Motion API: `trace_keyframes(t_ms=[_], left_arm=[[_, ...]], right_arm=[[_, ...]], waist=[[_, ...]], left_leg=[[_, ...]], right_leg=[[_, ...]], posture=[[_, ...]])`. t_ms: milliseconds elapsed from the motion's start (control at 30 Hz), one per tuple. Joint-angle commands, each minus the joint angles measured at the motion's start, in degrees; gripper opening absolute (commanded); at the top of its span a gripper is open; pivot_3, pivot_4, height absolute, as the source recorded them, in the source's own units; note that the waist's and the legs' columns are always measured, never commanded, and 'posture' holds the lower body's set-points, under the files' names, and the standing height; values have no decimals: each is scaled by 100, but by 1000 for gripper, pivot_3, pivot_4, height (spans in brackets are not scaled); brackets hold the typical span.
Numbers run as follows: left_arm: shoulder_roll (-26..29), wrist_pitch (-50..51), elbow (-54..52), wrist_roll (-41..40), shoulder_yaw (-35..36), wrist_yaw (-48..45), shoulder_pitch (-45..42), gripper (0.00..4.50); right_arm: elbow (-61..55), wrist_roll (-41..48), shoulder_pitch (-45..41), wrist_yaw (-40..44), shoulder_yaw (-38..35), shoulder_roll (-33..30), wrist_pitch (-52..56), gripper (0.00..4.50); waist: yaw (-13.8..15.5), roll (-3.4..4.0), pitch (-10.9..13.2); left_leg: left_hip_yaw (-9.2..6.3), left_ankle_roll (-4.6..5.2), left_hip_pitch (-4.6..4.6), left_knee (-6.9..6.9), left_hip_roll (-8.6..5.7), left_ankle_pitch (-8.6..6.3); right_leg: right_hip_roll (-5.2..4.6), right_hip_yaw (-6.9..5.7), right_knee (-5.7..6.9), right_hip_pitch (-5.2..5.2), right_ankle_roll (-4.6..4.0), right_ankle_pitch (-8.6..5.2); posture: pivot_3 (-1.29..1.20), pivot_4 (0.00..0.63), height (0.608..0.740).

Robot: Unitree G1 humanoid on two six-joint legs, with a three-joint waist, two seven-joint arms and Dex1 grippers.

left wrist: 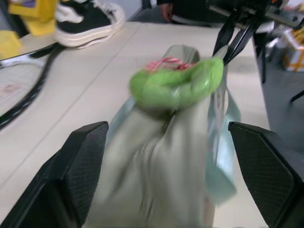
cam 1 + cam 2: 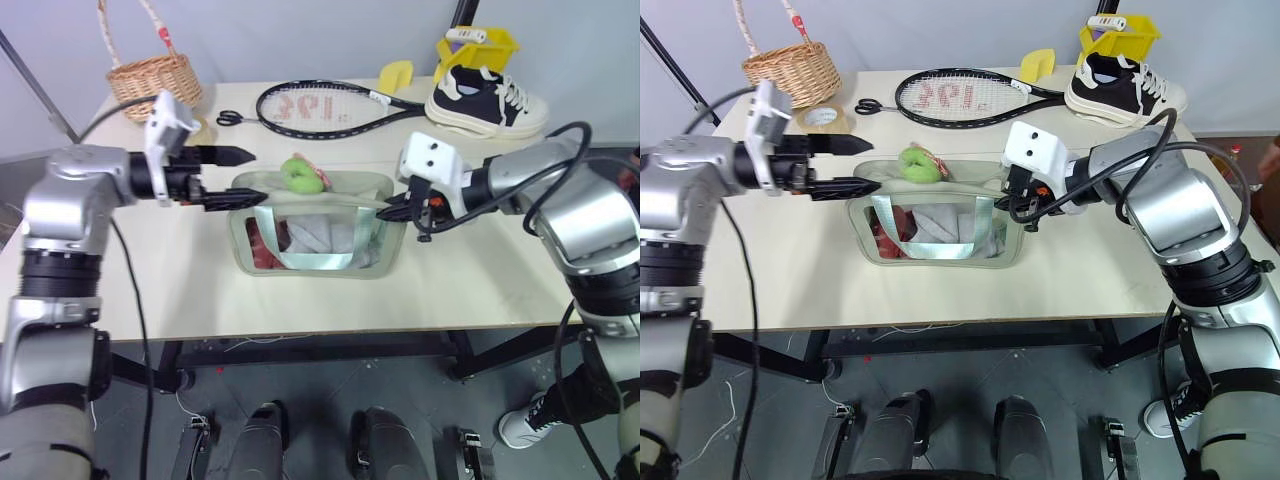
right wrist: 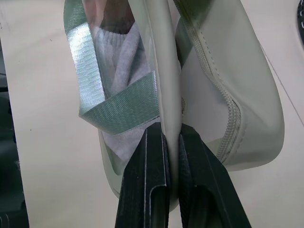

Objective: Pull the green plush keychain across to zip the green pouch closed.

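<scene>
Hovering at left-centre of the left eye view, the left gripper (image 2: 228, 178) has its two black fingers spread wide, one finger up by the table's back half, the other low and at the left end of the green pouch (image 2: 312, 238), and holds nothing. From the left wrist view, the fingers (image 1: 78, 161) flank the pouch's near end with the green plush keychain (image 1: 176, 85) ahead between them, not touched. Mid-frame in the left eye view the pouch sits on the table (image 2: 140, 290), clear window facing the camera, mint strap across it, white and red contents showing; the keychain (image 2: 301, 175) rests on the pouch's top edge, slightly left of the pouch's middle. At right-centre the right gripper (image 2: 395, 208) is closed tight on the pouch's right-end edge, and the right wrist view shows its pads (image 3: 147, 175) pinching that fabric rim beside the zipper teeth. Step judged: pouch anchored on the right, keychain not yet grasped, how far the zip is closed I cannot tell. Next move likely calls for the left gripper to close on the pouch's left end, then the right to move over to the plush and pull along the zipper line while the left keeps the end steady. Risk: the soft plush slipping out, or the pouch dragging.
</scene>
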Motion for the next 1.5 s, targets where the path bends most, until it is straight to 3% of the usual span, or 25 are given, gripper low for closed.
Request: trace_keyframes(t_ms=[33,100,333,400,533,633,700,733,867,1033,1100,1333,1500], left_arm=[[218,46,-389,-102,80,-248,401,4227],[192,-24,-507,-64,5,-246,624,3606],[-89,-257,-426,262,-157,145,694,121],[-132,-358,-361,382,-186,240,659,50],[-207,-399,-259,540,-226,395,590,0],[-255,-336,-375,432,-192,346,615,0],[-272,-297,-433,415,-179,373,618,0],[-278,-288,-457,421,-176,387,626,0],[-283,-243,-557,405,-145,418,683,0],[-267,-209,-612,389,-108,456,719,0],[-243,-198,-630,375,-91,460,745,0],[-180,-252,-584,410,-61,447,744,0],[-171,-351,-445,494,-103,436,660,0]], right_arm=[[-130,56,-17,-54,-218,-72,-32,0],[-109,58,-32,-51,-212,-65,-43,0],[-35,50,-126,-47,-216,-45,-64,0],[-75,112,-97,-16,-290,-38,-131,0],[-288,713,-72,219,-844,24,-143,1636],[-101,1485,-592,9,-1585,580,125,3122],[145,1460,-926,-278,-1527,921,144,4151],[272,1322,-1050,-404,-1336,1064,104,4422],[707,735,-1350,-665,-441,1498,-194,4422],[929,365,-1421,-579,212,1551,-280,4422],[982,269,-1448,-596,297,1549,-284,3631],[1067,462,-1544,-590,-90,1532,98,42],[1233,509,-1522,-907,-438,1487,562,14]], waist=[[4,0,0],[24,0,0],[21,0,0],[20,0,0],[38,0,0],[21,3,2],[15,4,2],[16,3,1],[19,0,0],[41,2,1],[31,1,0],[23,2,0],[20,2,0]], left_leg=[[1,0,0,0,0,0],[1,0,0,1,1,0],[2,0,-2,2,1,0],[2,0,-3,2,2,0],[3,0,-3,3,2,0],[5,0,-1,3,3,0],[6,0,2,2,3,0],[5,0,4,3,8,0],[6,0,4,4,8,0],[6,0,-11,4,7,1],[8,0,-11,3,6,0],[8,0,-6,2,7,0],[8,0,-5,2,7,0]], right_leg=[[0,1,0,0,-1,0],[0,1,-1,0,-2,1],[0,1,-1,-1,-5,3],[1,1,-1,-2,-5,3],[1,1,-1,-1,-5,4],[1,2,-1,1,-5,4],[1,3,3,-1,-8,6],[6,3,6,0,-8,7],[7,5,3,1,-9,7],[7,5,2,-10,-10,7],[7,5,0,-9,-9,8],[8,5,4,-9,-10,8],[8,5,4,-9,-10,8]], posture=[[0,150,738],[0,150,738],[0,150,738],[0,150,738],[0,150,738],[0,150,738],[0,150,738],[0,150,738],[0,150,738],[0,150,738],[0,150,738],[0,150,738],[0,150,738]])
